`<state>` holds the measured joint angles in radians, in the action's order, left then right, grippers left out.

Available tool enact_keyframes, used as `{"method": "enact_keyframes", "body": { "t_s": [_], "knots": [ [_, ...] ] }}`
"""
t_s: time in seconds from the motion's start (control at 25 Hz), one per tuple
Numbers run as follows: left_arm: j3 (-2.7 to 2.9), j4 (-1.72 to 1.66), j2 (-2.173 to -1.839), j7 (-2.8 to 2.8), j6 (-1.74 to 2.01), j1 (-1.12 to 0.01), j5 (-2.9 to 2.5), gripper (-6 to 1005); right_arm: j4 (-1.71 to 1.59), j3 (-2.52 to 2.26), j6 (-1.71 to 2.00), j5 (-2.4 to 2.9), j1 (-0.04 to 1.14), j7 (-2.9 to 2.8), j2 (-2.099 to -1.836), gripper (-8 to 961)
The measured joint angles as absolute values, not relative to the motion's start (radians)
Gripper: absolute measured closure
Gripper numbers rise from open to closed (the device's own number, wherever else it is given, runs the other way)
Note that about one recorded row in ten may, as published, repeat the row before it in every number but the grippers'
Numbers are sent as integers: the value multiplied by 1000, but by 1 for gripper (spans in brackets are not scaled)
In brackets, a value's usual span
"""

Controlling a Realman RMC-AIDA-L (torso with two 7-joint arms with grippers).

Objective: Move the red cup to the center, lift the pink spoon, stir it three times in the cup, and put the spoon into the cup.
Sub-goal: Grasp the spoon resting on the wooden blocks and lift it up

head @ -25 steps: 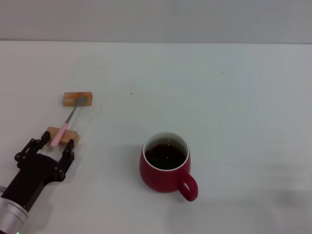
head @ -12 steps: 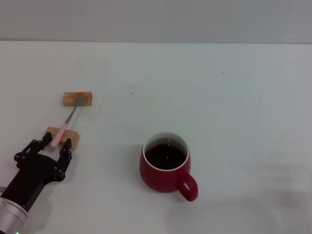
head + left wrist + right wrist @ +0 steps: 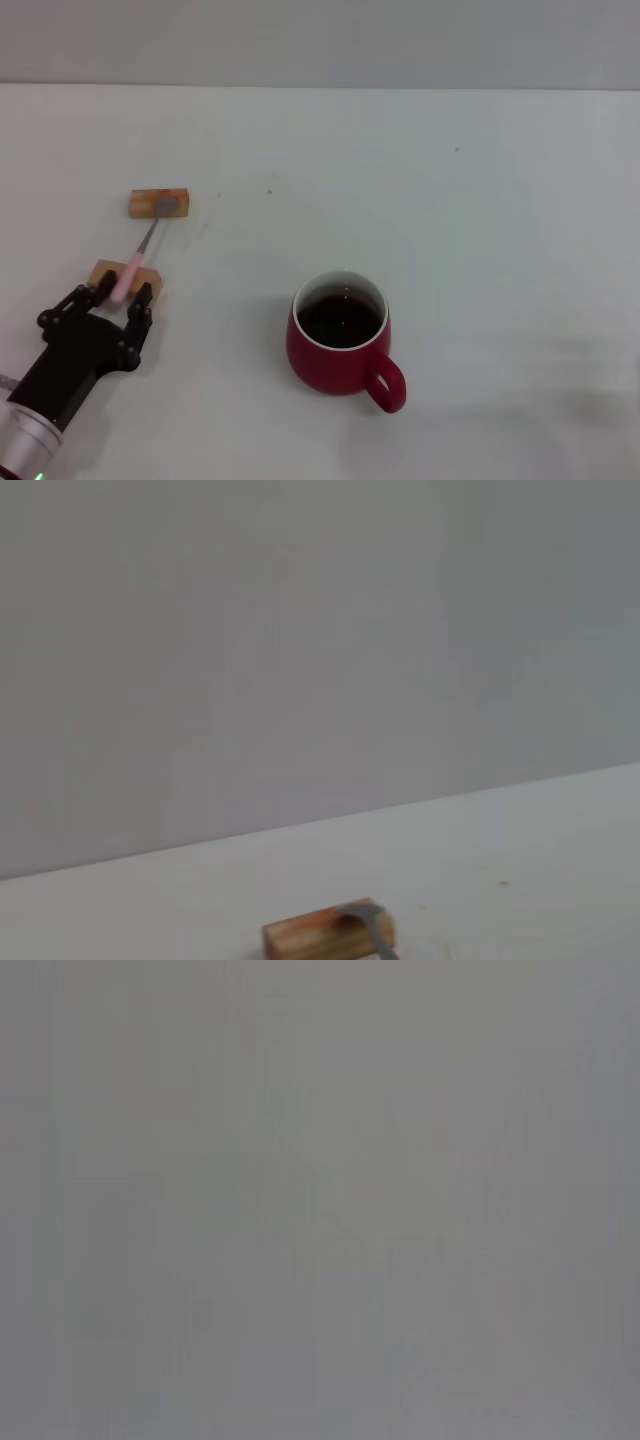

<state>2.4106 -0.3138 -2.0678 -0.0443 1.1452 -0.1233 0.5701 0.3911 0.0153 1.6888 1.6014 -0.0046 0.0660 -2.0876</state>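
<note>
Red cup: the red cup (image 3: 340,335) stands upright on the white counter (image 3: 480,220), near the middle of the head view and toward the front edge. Its loop handle points toward the robot and slightly to the right. The white inner rim rings a dark inside.

Pink spoon: the pink spoon (image 3: 133,263) lies well to the left of the cup, bridging two wooden blocks. Its pale pink handle rests on the near block (image 3: 120,273) and its grey bowl rests on the far block (image 3: 159,203), with the thin metal neck spanning the gap between them.

Left wrist view: the far block (image 3: 328,934) shows low in the frame with the spoon's grey bowl (image 3: 368,920) lying on top of it, against a plain grey wall.

Left end effector: the left end effector (image 3: 121,295) sits at the near end of the spoon, low over the counter. Its dark fingers (image 3: 140,298) are partly open, one on either side of the pink handle tip. Whether they touch the handle cannot be told.

Right end effector: out of sight in the head view; the right wrist view shows only a flat grey field.
</note>
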Motion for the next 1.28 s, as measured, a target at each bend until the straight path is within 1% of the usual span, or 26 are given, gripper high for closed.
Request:
{"method": "enact_keyframes", "body": {
  "t_s": [0.28, 0.48, 0.68, 1.28],
  "knots": [
    [2412, -313, -2069, -30, 1149, -133, 557, 574, 391, 15, 1689, 1601, -4, 66, -2088, 533],
    [2407, -322, -2069, -1, 1153, -136, 561, 794, 391, 15, 1689, 1601, -2, 66, -2087, 534],
    [2406, -323, -2070, 5, 1161, -141, 562, 824, 391, 15, 1689, 1601, -1, 66, -2086, 535],
    [2390, -365, -2057, 11, 1303, -186, 542, 827, 391, 1, 1685, 1601, 13, 66, -2086, 536]
  ]
}}
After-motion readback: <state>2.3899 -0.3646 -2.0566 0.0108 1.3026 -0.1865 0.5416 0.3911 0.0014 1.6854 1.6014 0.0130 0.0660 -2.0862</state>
